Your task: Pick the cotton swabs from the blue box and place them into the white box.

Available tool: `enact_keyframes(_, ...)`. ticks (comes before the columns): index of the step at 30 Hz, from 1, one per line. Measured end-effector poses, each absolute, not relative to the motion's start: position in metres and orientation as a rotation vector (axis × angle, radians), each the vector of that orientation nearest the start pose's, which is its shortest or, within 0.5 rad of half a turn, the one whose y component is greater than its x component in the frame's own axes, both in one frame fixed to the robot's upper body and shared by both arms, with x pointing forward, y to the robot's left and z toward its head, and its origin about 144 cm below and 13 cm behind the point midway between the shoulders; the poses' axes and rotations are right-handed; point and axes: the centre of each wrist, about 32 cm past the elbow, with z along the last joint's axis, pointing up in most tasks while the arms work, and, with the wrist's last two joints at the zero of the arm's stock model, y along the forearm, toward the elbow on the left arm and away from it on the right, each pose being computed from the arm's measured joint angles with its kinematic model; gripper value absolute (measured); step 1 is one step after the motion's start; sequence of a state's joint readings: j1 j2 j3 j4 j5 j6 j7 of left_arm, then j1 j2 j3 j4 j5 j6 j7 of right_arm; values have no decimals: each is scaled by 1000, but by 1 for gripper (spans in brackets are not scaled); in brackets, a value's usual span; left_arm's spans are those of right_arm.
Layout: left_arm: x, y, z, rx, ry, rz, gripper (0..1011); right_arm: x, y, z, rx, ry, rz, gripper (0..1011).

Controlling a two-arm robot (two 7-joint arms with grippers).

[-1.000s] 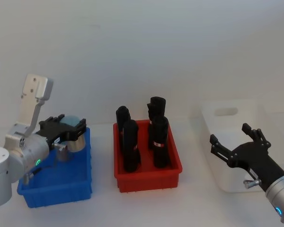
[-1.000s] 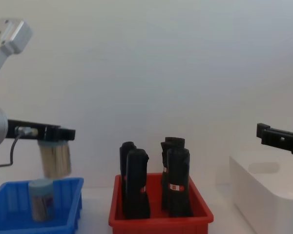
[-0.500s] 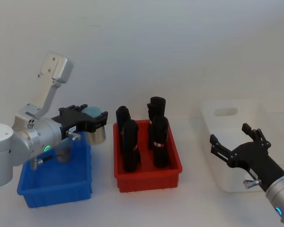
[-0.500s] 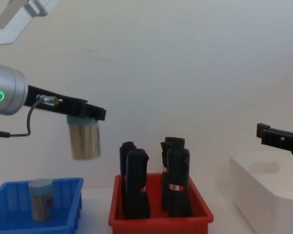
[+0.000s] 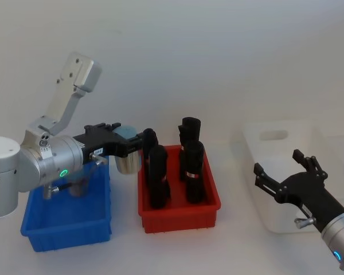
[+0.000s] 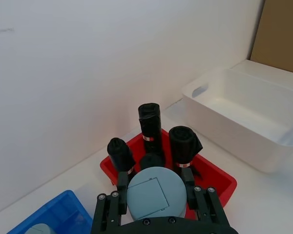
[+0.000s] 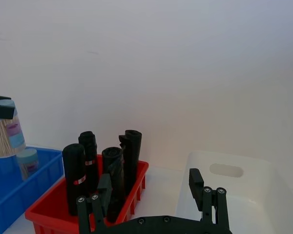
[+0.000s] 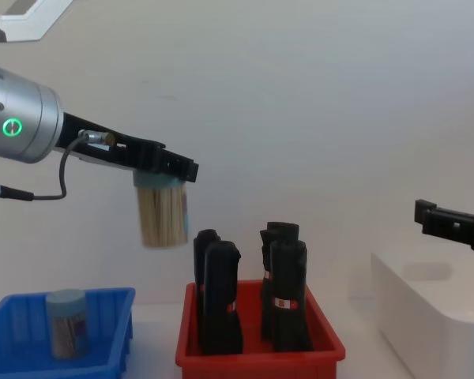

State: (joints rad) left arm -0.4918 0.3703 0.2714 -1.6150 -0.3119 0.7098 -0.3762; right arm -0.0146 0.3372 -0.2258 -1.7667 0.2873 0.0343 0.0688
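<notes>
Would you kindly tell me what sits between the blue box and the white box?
A red bin holding four black rolled bundles, clear in the head view.

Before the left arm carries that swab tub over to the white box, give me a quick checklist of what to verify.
1. Grip: left claw shut on the cotton swab tub, tub hanging upright: ok.
2. Tub out of the blue box: ok, it hangs beside the red bin.
3. Height over the black rolls: not ok. In the chest view the tub's bottom sits lower than the roll tops.
4. White box open-topped, ready to receive: ok.
5. Right claw, open, hovers over the white box's near end: cannot tell whether it blocks the drop.
</notes>
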Motion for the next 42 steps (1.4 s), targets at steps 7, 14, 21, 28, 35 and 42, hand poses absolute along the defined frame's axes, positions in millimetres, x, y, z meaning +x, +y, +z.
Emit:
enact_keyframes(7,551,248,1325,326,115,973,668,444,-235,1189,19,-76,-1190,1001)
enact_keyframes(14,551,247,1327,328,116,964,666,446,-229,1191,11,-73,-1121,1001)
enact_keyframes(21,551,246,1328,328,117,958,668,452,-220,1192,-7,-63,-1022,1002)
enact_keyframes(28,551,246,1329,329,118,956,668,463,-206,1192,-27,-49,-929,1001)
enact_keyframes(35,551,246,1329,329,118,954,666,481,-185,1191,-46,-32,-835,1001)
enact_keyframes(42,551,246,1329,329,117,953,666,501,-161,1190,-56,-17,-771,1001)
